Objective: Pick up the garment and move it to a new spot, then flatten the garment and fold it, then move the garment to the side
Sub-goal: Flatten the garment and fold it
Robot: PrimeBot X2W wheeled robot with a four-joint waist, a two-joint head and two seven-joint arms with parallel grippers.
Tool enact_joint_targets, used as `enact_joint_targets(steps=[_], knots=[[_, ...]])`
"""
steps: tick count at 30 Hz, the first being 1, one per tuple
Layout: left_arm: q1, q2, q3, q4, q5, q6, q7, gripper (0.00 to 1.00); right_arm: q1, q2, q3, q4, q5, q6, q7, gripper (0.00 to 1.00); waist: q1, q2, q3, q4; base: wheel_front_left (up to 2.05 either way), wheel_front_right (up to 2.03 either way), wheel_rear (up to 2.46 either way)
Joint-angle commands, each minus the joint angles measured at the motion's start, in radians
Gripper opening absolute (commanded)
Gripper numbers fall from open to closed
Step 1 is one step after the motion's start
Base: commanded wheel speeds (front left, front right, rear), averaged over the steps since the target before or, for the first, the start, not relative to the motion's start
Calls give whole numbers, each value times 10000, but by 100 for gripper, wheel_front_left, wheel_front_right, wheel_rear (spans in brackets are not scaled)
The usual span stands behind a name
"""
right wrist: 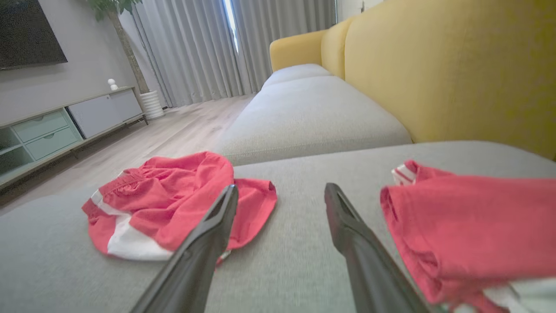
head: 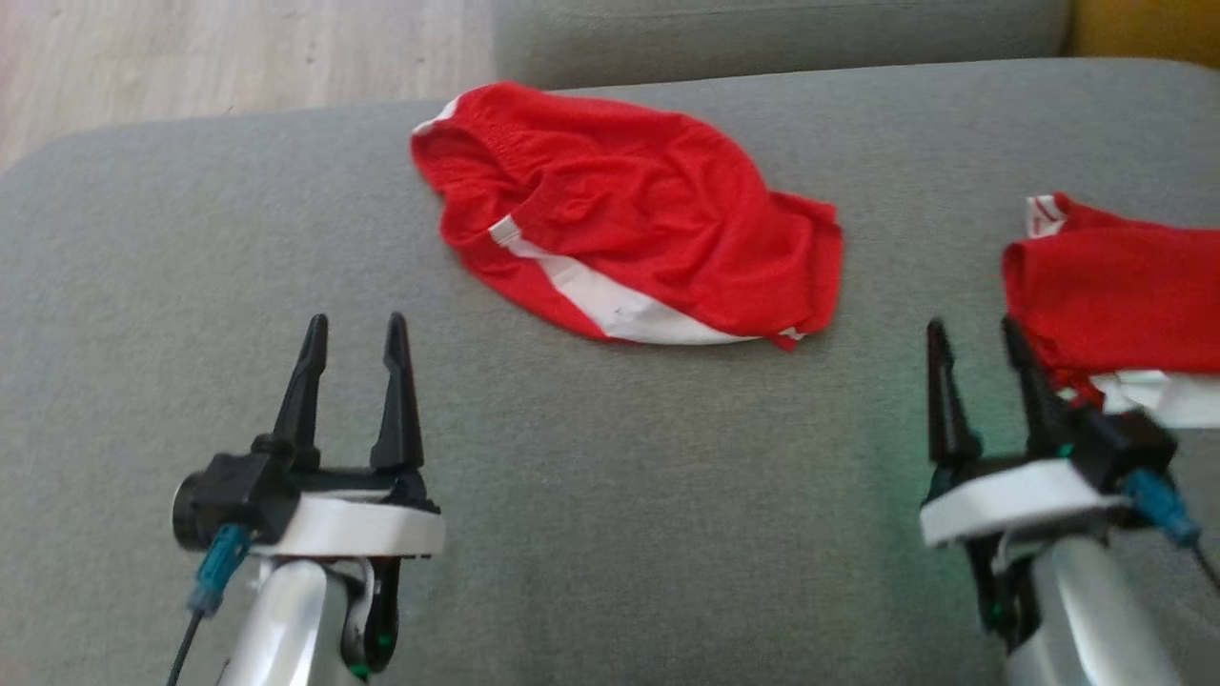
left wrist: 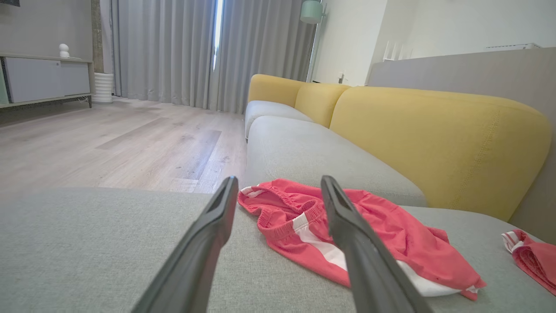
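Note:
A crumpled red garment [head: 629,219] with a white stripe lies on the grey sofa cushion [head: 610,495], ahead of and between both grippers. It also shows in the left wrist view [left wrist: 404,239] and right wrist view [right wrist: 173,195]. A second red garment [head: 1115,295], folded with white trim, lies at the right edge, just right of my right gripper [head: 974,329], whose right finger overlaps its near edge in the head view. That gripper [right wrist: 282,188] is open and holds nothing, the folded garment [right wrist: 469,217] beside it. My left gripper [head: 355,324] [left wrist: 280,180] is open and empty, short of the crumpled garment.
Yellow backrest cushions [left wrist: 434,143] rise behind the seat on the right. Another grey seat cushion [right wrist: 304,113] continues beyond a seam. Wooden floor [head: 191,57] lies past the cushion's far left edge, with a low cabinet [right wrist: 52,126] and curtains [left wrist: 173,52] farther off.

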Motion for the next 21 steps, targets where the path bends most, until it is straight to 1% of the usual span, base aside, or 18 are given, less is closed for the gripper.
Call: enact_joint_targets(steps=[1,7,11,14,17,19,21], knots=[[-114,40,402,-257,-34,-47,-93,100,-8,99,372,-307,156,-7,-107,100,1,0,-163,-257,0,0,0],[-75,42,520,38,129,-201,-93,100,167,102,562,-508,355,-7,-108,100,1,0,-142,-649,0,0,0],[-539,325,389,440,435,-371,-93,100,-32,103,739,-602,453,-7,-108,100,1,0,170,-838,0,0,0],[-1420,853,66,974,685,-542,229,100,-185,103,811,-708,536,-7,-108,100,1,0,553,-924,0,0,0],[-2680,1571,-431,1552,876,-690,1015,100,-358,103,913,-795,603,-7,-108,100,1,0,979,-1049,0,0,0],[-3591,2082,-1037,2003,913,-743,1874,100,-488,104,1001,-838,643,-7,-108,100,1,0,1263,-1176,0,0,0],[-4490,2587,-2075,2316,390,-755,2701,100,-641,104,1110,-862,704,-7,-108,100,1,0,1513,-1353,0,0,0]])
